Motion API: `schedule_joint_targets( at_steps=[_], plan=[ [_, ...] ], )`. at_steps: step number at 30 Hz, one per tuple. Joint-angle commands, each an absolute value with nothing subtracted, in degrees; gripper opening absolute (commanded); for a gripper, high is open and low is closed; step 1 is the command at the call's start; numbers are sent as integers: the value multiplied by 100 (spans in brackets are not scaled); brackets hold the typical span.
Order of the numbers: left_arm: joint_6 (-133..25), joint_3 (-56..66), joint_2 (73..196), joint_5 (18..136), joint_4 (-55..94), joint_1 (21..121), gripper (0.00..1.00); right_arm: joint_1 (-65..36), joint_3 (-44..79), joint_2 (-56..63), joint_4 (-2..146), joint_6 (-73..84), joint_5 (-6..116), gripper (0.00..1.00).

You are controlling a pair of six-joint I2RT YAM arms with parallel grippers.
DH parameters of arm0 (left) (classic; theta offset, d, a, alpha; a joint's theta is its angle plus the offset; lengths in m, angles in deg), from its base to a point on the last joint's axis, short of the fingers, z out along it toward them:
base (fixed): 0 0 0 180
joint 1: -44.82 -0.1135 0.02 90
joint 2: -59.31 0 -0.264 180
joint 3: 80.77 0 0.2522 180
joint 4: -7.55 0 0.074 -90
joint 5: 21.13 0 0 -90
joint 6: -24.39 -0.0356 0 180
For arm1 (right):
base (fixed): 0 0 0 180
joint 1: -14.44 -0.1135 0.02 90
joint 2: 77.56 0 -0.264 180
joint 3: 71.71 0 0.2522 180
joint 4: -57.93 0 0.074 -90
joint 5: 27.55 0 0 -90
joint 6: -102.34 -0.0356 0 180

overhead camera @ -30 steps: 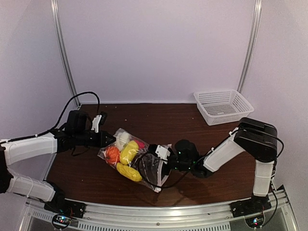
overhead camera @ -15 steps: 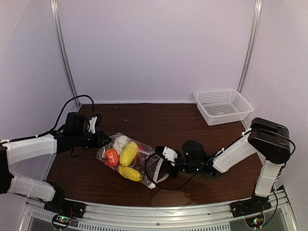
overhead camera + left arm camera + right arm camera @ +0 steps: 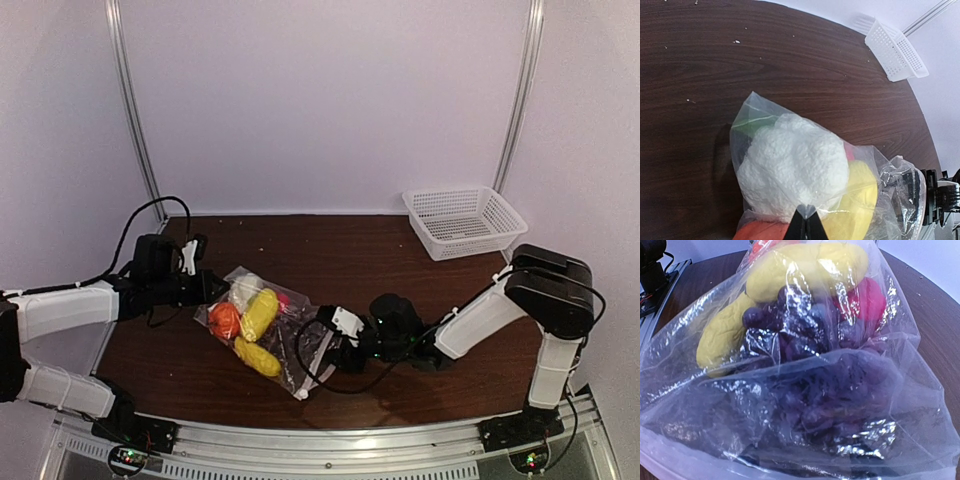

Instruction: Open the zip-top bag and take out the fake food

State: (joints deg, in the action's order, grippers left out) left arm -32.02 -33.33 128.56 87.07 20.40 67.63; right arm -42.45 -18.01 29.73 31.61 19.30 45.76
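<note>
Two grippers flank the load. The left gripper [image 3: 806,226] is pinched tight on the closed far-left end of the zip-top bag [image 3: 285,335]. The right gripper [image 3: 338,345] sits at the opposite end, its fingers outside its own camera's sight, so I cannot tell how wide its jaws stand. The bag lies on the dark wooden table [image 3: 420,270] between them, its long axis running far-left to near-right and its mouth pointing at the right gripper. It is filled with fake food [image 3: 258,313], the purple grape cluster [image 3: 790,340] nearest the mouth, so the right arm looks better placed to reach in.
</note>
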Motion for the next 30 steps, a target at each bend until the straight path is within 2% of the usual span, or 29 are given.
schedule_joint_targets(
  at_steps=[1, 6, 11, 13, 18, 20, 25, 30],
  plan=[
    [-3184, -3388, 12741, 8816, 1643, 6734, 0, -4264, -1502, 3213, 2825, 1786, 4783, 64],
    [-3186, -3336, 12747, 8857, 1637, 6732, 0, -4260, -1030, 3735, 2836, 1727, 4758, 72],
    [-3178, -3317, 12736, 8822, 1646, 6733, 0, -4260, -653, 4265, 2881, 1667, 4734, 71],
    [-3145, -3332, 12719, 8751, 1656, 6732, 0, -4260, -672, 4301, 2836, 1649, 4780, 63],
    [-3006, -3395, 12678, 8435, 1657, 6732, 0, -4260, -1018, 3970, 2737, 1659, 4957, 24],
    [-2950, -3389, 12684, 8312, 1668, 6732, 0, -4260, -1203, 3744, 2735, 1684, 4965, 14],
    [-2773, -3312, 12697, 7903, 1773, 6710, 0, -4266, -1690, 3137, 2862, 1637, 4933, 2],
    [-2579, -3211, 12788, 7582, 1804, 6650, 0, -4265, -2130, 2546, 2967, 1472, 4935, 0]
  ],
)
